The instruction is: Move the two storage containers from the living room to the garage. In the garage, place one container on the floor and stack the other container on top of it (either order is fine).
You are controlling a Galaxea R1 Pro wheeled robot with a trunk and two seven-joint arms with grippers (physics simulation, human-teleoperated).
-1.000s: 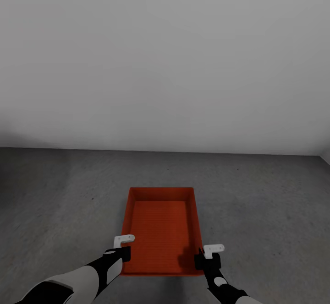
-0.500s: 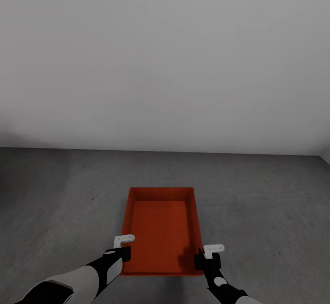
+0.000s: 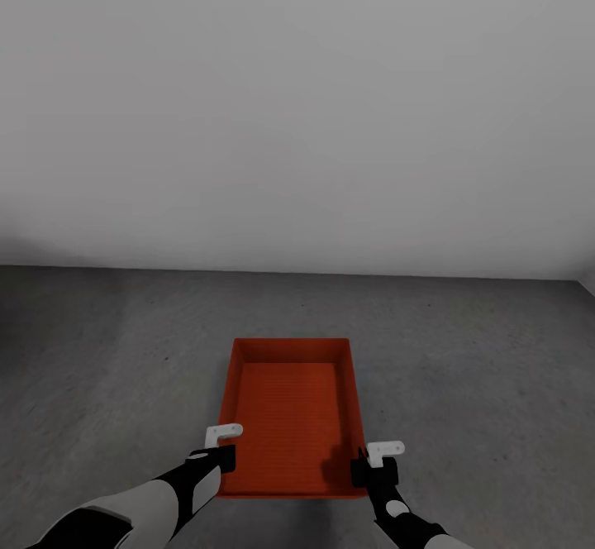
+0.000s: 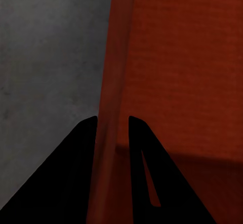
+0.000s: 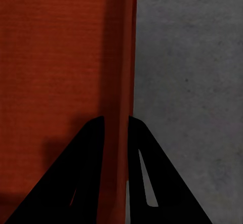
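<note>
Garage floor (image 3: pixel 463 367) — container (image 3: pixel 289 408) between pincers

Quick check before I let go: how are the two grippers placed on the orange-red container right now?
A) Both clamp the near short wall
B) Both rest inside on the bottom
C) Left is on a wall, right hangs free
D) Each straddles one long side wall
D: the left gripper has the storage container's left wall between its fingers, and the right gripper likewise straddles the right wall, over the concrete floor.
</note>
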